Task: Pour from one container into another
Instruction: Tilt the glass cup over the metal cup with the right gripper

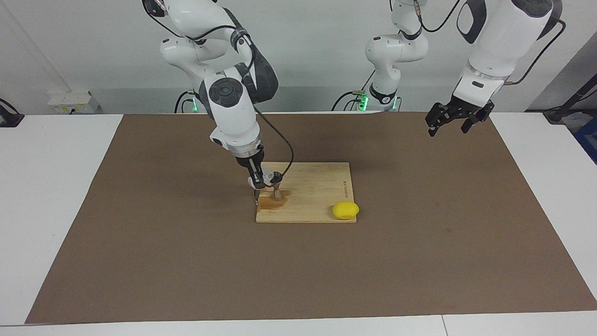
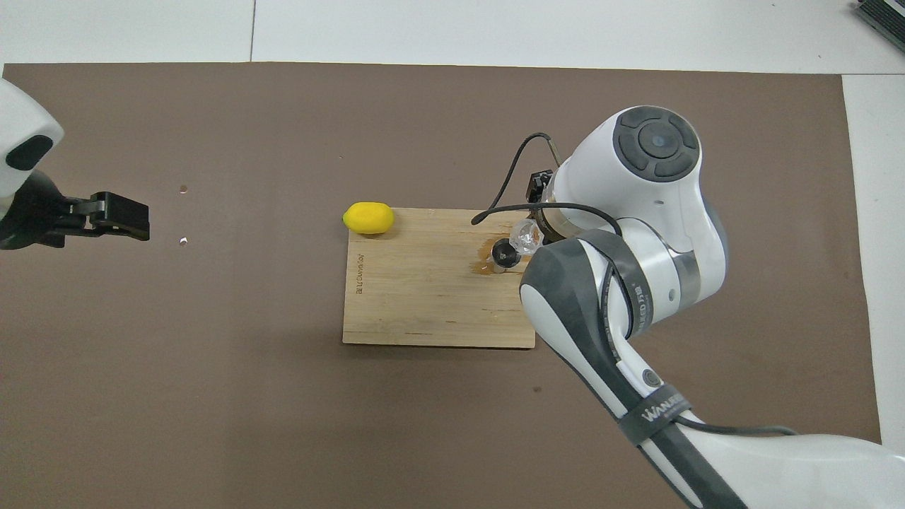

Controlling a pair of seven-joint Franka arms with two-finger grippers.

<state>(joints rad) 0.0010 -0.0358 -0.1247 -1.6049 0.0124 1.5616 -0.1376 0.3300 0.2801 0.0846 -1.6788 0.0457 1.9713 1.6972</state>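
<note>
You are looking at a white table (image 1: 56,196) covered by a wide brown mat (image 1: 186,261). A wooden board (image 1: 312,196) lies at the middle of the mat, with a dark wet stain at its corner toward the right arm's end.

The right arm (image 1: 228,107) reaches down from its base to that stained corner. Its right gripper (image 1: 261,179) is clamped on the cup (image 1: 267,176) — a small clear glass, held tilted and touching or nearly touching the rim of the jigger (image 1: 276,186). In the overhead view the cup (image 2: 526,237) sits just beside the jigger's open top (image 2: 503,252), partly hidden under the arm's wrist.

The jigger stands upright on the board, on the stain, near the board's metal handle (image 1: 255,198).

The left arm (image 1: 494,42) is moving up and away from the board, high over the mat toward its own end of the table. The left gripper (image 1: 456,120) holds nothing, its fingers spread apart; in the overhead view it (image 2: 117,215) shows at the edge, well apart from the board.

A lemon (image 1: 345,210) — small and yellow — rests at the board's corner farther from the robots, toward the left arm's end, overlapping the board's edge.
</note>
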